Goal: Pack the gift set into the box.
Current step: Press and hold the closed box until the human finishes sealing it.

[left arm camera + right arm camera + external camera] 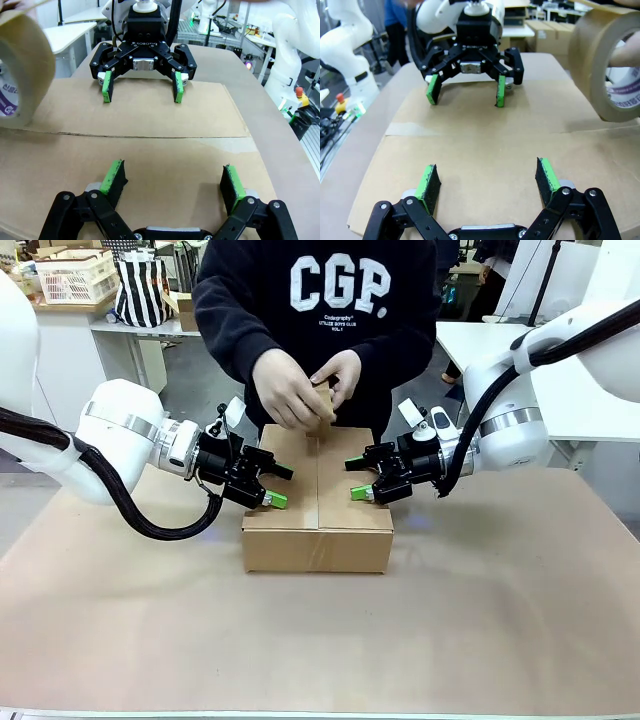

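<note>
Here my left pincer (272, 486) and right pincer (361, 478) both gape wide and empty, facing each other over the closed flaps of the large brown cardboard box (318, 525). It sits mid-worktop (500, 620). At its far edge the person's hands (305, 388) hold a brown tape roll (22, 70).

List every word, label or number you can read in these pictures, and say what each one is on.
"CGP." in big white letters on the person's dark sweatshirt.
Small white lines under it: too small to read surely.
"ROBOTIQ" on the body of the right hand, seen from the left wrist: faint, barely readable.
Purple print inside the tape roll: blurred, unreadable.
The box bears no print.
</note>
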`<state>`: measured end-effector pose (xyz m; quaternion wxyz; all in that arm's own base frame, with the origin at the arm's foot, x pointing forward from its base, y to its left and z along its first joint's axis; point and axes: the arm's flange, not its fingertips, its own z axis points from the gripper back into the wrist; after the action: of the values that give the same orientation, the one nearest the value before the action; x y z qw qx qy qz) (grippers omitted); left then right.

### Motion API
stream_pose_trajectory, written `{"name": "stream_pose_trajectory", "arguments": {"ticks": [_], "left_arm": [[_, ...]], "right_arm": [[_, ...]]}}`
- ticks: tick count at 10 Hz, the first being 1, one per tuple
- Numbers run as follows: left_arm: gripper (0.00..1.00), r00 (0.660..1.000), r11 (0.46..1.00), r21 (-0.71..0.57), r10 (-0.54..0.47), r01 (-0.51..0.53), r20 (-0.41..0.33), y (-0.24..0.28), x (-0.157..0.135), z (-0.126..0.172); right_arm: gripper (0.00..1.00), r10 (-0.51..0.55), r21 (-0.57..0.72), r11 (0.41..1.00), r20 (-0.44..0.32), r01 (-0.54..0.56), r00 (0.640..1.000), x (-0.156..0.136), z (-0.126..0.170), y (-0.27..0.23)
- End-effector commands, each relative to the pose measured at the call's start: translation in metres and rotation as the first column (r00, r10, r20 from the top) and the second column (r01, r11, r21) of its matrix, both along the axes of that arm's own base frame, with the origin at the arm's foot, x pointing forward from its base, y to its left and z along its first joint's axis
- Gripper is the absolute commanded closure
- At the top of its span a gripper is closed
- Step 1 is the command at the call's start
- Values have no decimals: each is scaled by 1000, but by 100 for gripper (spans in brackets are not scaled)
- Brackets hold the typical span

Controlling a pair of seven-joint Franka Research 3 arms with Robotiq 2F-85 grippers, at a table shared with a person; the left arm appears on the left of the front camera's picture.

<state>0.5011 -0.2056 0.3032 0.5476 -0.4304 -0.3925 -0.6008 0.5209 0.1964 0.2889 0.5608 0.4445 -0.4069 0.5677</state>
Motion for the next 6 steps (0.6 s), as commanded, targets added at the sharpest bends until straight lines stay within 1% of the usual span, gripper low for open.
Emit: {"name": "stream_pose_trajectory", "arguments": {"ticks": [1,6], "left_arm": [[0,1000,1000,8,3,-3,-5,1,-1,-4],[0,1000,1000,8,3,-3,-5,1,-1,-4]], "right_arm": [[0,-13,-5,1000,-6,13,1000,-2,-3,-1],[0,-13,-5,1000,-6,13,1000,-2,-3,-1]]}}
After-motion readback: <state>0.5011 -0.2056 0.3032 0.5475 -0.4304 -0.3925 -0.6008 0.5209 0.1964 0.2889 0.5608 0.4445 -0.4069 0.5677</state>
